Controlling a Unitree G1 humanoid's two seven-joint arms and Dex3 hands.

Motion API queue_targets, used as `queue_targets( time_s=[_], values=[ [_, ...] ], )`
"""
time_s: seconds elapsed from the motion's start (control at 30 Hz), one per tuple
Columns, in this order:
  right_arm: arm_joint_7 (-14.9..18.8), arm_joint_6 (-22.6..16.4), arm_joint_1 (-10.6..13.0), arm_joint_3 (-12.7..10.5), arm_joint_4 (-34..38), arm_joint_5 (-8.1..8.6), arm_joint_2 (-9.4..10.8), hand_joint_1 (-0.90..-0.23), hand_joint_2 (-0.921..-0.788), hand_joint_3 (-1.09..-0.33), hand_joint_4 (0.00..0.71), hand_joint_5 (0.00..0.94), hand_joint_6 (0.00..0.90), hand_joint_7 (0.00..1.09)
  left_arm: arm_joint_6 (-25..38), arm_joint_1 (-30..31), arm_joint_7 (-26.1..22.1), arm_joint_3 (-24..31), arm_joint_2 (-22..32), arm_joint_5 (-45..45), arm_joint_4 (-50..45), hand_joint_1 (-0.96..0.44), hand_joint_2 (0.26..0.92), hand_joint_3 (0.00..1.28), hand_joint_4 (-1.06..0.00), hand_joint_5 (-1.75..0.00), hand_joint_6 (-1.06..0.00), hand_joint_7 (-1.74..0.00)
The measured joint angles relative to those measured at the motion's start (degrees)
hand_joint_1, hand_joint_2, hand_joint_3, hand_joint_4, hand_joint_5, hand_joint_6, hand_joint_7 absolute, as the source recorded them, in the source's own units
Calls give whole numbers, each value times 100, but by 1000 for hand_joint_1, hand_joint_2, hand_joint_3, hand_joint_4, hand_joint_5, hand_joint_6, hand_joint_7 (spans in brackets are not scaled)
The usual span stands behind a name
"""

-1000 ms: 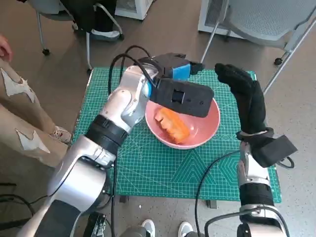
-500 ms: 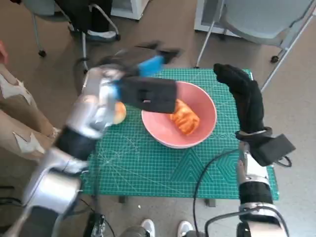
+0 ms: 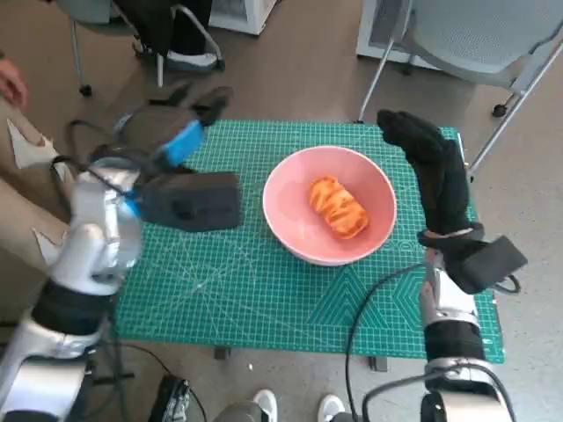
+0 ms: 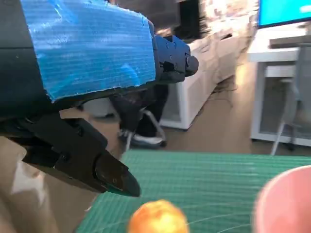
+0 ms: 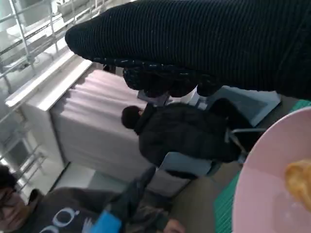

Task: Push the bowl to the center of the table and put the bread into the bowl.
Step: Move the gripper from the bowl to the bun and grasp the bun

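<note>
The pink bowl [image 3: 290, 189] stands near the middle of the green mat [image 3: 264, 299], and the orange-brown bread [image 3: 339, 207] lies inside it. My left hand [image 3: 188, 130], blue tape on its back, hovers over the mat's far left part, well apart from the bowl, fingers spread and holding nothing. My gloved right hand [image 3: 433, 167] is held up just beside the bowl's right rim, empty. The left wrist view shows black fingers [image 4: 112, 175] apart and the bowl's rim [image 4: 286, 201]. The right wrist view shows the glove [image 5: 204, 46], the bowl [image 5: 265, 199] and the bread [image 5: 299, 177].
A round orange-yellow thing [image 4: 158, 221] lies on the mat under my left hand; the head view hides it. A grey chair [image 3: 475, 35] stands behind the table at the right, another chair [image 3: 163, 31] at the far left. A person's leg [image 3: 22, 189] is left of the table.
My left hand has pulled away from over the bowl to the mat's left side, leaving the bread uncovered in the bowl. The right hand has stayed beside the rim.
</note>
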Motion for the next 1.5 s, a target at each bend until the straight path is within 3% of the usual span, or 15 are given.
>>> queue_targets(
  time_s=[0.6, 0.9, 1.5],
  values=[
    [277, -37, -72, -3, 269, 84, -9, -689, -921, -833, 164, 0, 6, 452, 3, 390, -411, 161, 85, -362, -417, 90, 703, 18, 1, 1, -175, -4],
    [433, -34, -126, -28, 282, 121, -59, -689, -921, -835, 163, 0, 5, 452, 7, 388, -617, 25, 85, -356, -315, -8, 687, 7, 1, 1, -152, -1],
    [545, 5, -126, -98, 256, 131, -89, -687, -921, -837, 162, 0, 4, 453, 108, -365, -836, -676, -390, -205, 1419, -83, 684, 3, 1, 1, -134, 0]
  ],
)
